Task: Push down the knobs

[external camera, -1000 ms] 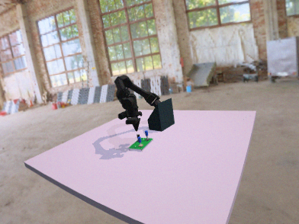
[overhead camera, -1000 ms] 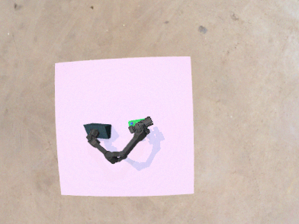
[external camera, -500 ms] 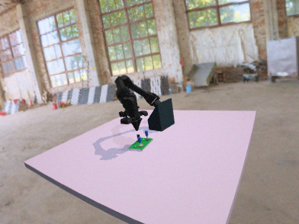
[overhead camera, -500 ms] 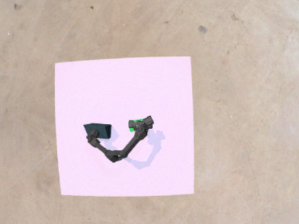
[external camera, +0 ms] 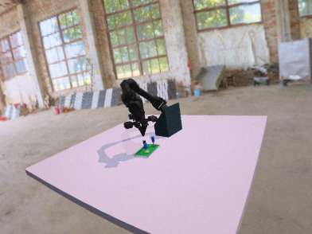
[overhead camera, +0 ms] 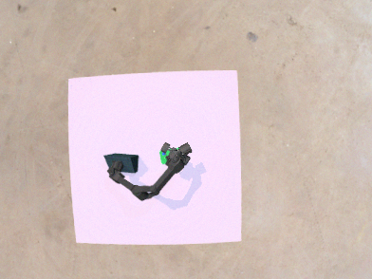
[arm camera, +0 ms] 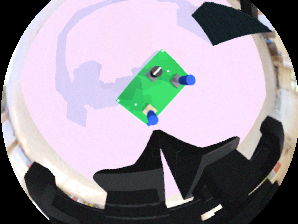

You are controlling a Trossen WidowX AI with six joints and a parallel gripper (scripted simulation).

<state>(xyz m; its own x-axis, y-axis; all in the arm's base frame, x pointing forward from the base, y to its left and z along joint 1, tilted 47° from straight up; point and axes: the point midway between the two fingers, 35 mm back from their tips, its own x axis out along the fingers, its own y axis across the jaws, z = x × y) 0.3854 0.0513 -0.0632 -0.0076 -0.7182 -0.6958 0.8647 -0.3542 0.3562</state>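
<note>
The green circuit board (overhead camera: 163, 159) (external camera: 140, 153) (arm camera: 160, 94) stands on the table. One blue knob (external camera: 153, 139) (arm camera: 187, 80) stands tall over a grey potentiometer (arm camera: 175, 80). Another blue knob (external camera: 146, 146) (arm camera: 152, 118) stands over a tan potentiometer (arm camera: 149, 108); any gap under it is too small to tell. A third, dark knob (arm camera: 156, 71) with a white line sits on the board. My gripper (external camera: 143, 134) (arm camera: 156, 133) is shut and empty, its tips above the board and touching no knob. The top view shows the board partly hidden under the wrist.
A dark teal wedge-shaped block (overhead camera: 124, 162) (external camera: 170, 120) (arm camera: 227, 24) stands on the pink table top (overhead camera: 152, 104) (external camera: 207, 159), beside the arm's base. The arm bends between the block and the board, and its shadow falls across the table and part of the board.
</note>
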